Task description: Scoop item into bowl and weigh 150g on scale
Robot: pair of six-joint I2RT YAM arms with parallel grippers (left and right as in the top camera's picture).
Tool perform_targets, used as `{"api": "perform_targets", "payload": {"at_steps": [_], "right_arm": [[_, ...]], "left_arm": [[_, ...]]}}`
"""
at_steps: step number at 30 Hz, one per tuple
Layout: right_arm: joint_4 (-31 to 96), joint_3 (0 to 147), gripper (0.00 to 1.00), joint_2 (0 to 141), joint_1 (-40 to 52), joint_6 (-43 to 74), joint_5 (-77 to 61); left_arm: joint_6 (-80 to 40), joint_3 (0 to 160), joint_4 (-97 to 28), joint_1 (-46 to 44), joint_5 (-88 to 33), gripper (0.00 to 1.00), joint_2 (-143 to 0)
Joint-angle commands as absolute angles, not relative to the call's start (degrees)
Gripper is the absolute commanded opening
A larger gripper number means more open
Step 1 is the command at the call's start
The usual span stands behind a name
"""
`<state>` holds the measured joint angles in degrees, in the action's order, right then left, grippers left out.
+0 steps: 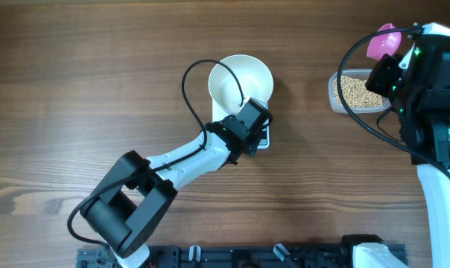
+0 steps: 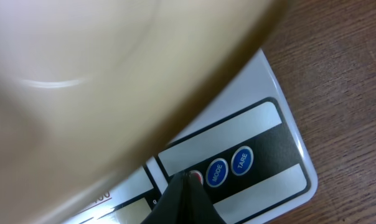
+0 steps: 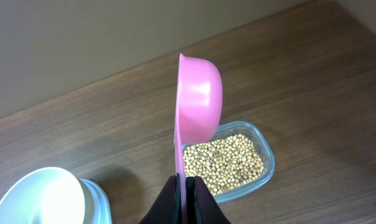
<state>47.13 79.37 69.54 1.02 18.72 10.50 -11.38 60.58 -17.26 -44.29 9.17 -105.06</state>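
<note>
The white bowl stands empty on the white scale, whose front panel shows in the left wrist view. My left gripper is shut, its tips touching the red button beside the blue MODE and TARE buttons. The bowl's wall fills the upper left of that view, blurred. My right gripper is shut on the handle of a pink scoop, held on edge above a clear tub of tan beans. From overhead the scoop and the beans sit at the right.
The clear tub rests on the wooden table right of the scale. The left arm reaches diagonally from the front edge to the scale. The right arm's body stands at the right edge over the tub.
</note>
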Motion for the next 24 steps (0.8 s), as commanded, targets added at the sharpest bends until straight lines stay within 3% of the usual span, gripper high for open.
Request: {"api": "perform_targets", "payload": {"at_steps": [1, 24], "right_arm": [[46.7, 80.2, 0.04, 70.0, 0.9, 18.0, 10.0], [46.7, 80.2, 0.04, 70.0, 0.9, 18.0, 10.2]], "left_arm": [[-10.7, 60.1, -16.0, -44.1, 8.4, 0.04, -105.9], [-10.7, 60.0, -17.4, -44.1, 7.6, 0.04, -106.7]]}}
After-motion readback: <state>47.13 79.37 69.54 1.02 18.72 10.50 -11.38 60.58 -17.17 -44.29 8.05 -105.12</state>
